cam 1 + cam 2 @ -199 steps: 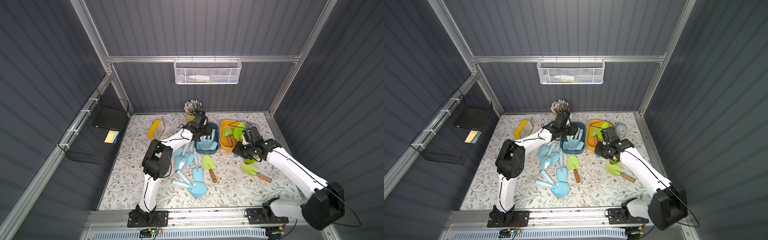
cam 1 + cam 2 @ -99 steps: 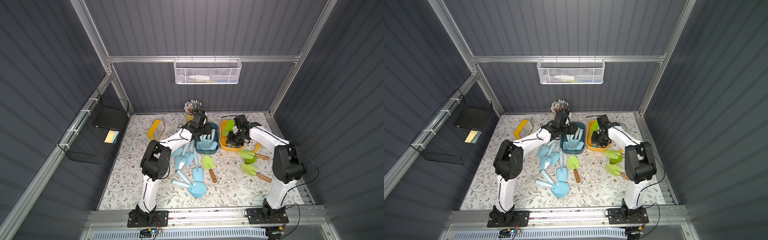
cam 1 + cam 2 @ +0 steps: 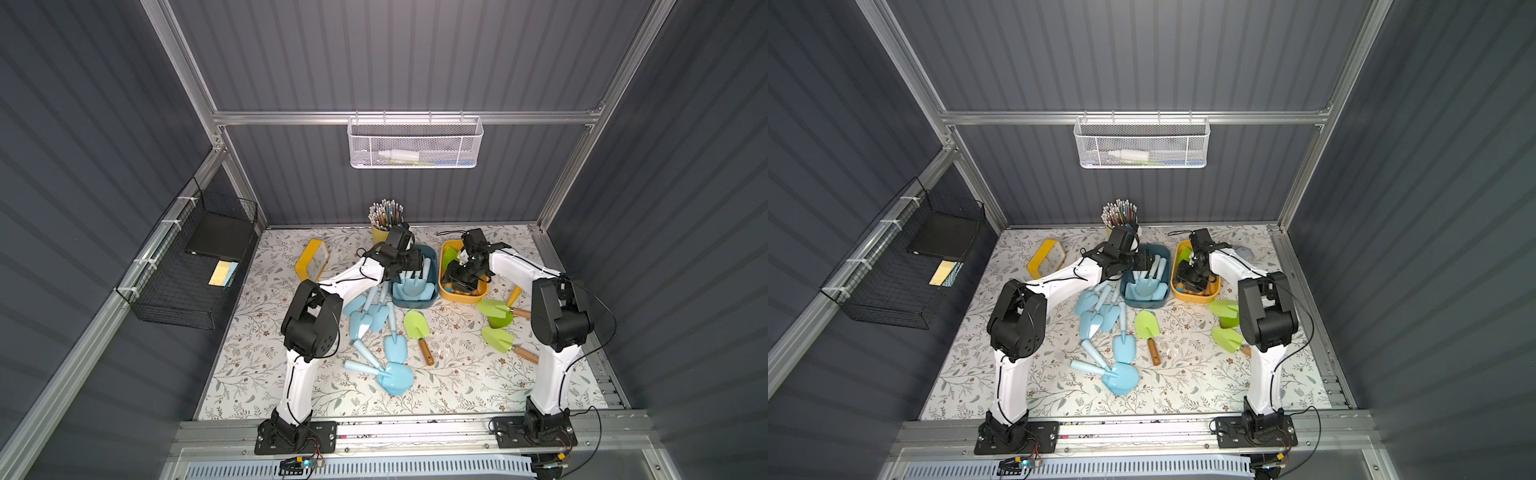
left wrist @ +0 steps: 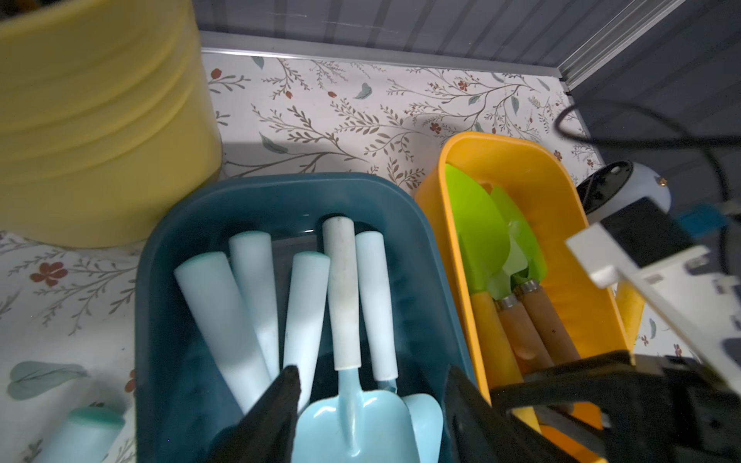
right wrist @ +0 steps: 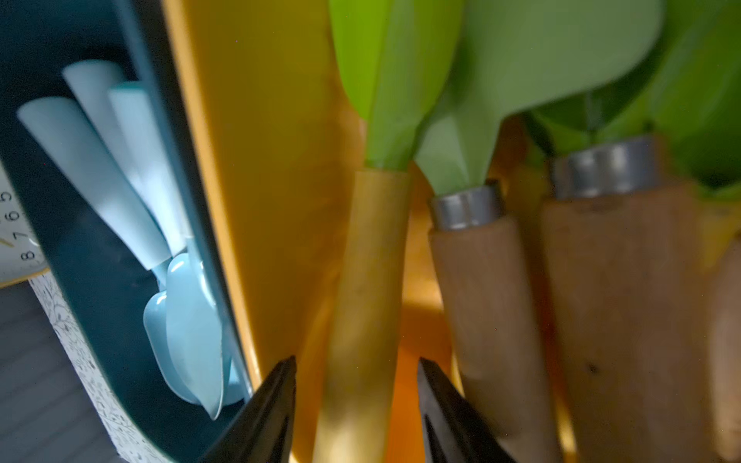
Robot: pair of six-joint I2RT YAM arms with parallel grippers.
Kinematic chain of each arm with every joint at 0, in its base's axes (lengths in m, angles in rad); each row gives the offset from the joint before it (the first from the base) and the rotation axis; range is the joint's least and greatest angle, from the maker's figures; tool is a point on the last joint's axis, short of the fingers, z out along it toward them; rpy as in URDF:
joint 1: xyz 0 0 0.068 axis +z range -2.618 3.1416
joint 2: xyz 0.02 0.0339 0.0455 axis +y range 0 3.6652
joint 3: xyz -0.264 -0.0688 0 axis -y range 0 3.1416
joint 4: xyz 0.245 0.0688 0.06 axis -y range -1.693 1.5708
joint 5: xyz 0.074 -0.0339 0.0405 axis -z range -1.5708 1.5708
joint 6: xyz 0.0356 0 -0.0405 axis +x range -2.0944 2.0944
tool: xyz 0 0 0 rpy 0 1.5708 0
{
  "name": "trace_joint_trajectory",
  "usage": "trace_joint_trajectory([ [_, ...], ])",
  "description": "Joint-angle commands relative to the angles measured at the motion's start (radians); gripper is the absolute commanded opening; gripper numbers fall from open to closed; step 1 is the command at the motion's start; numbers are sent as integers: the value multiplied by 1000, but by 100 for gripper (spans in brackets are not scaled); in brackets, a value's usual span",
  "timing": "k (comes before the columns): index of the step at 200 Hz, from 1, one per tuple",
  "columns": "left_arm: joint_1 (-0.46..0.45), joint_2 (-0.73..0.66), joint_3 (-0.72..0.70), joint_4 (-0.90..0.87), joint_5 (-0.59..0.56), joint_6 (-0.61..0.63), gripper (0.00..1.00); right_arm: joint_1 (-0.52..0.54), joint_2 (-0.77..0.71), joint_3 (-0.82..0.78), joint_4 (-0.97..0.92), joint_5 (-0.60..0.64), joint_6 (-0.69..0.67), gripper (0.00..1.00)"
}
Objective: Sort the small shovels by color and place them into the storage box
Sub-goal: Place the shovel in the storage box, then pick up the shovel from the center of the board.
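Teal storage box (image 4: 160, 280) sits under the left pincer (image 4: 372, 371), whose jaws are spread above the pale blue shovels (image 4: 341, 280) inside. The right pincer (image 5: 357, 360), also spread, straddles a yellow-handled green shovel (image 5: 369, 260) in the yellow box (image 5: 248, 160) without pinching it. Loose shovels (image 3: 395, 349) lie on the worktop (image 3: 457, 386) nearer the robot than both pincers.

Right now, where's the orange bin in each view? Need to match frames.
In both top views: the orange bin sits just right of the dark blue bin.
Left wrist: part of the orange bin in view, green shovels inside.
Right wrist: close up, its inner wall mid-picture.
Shared landmark: the dark blue bin alongside it in every view.
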Motion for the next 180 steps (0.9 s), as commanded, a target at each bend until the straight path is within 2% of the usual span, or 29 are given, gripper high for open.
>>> trace_joint_trajectory([
  [1,1,-70,-5,-39,-29,48,61,-4,-115,17,29,88,13,56],
  [20,1,-90,-40,-29,-25,59,62,-3,-190,6,10,175,-4,56],
  [40,1,-124,-106,-30,-6,57,62,-2,-256,-45,9,208,-7,56],
  [91,1,-271,-315,-67,-22,12,62,9,-374,-215,36,189,17,56],
  [125,1,-374,-513,-90,-15,-26,62,17,-407,-269,52,186,30,56],
  [153,1,-397,-616,-77,72,-25,60,19,-409,-275,52,182,32,56],
  [180,1,-395,-657,-77,104,-24,55,21,-412,-283,50,185,31,56],
])
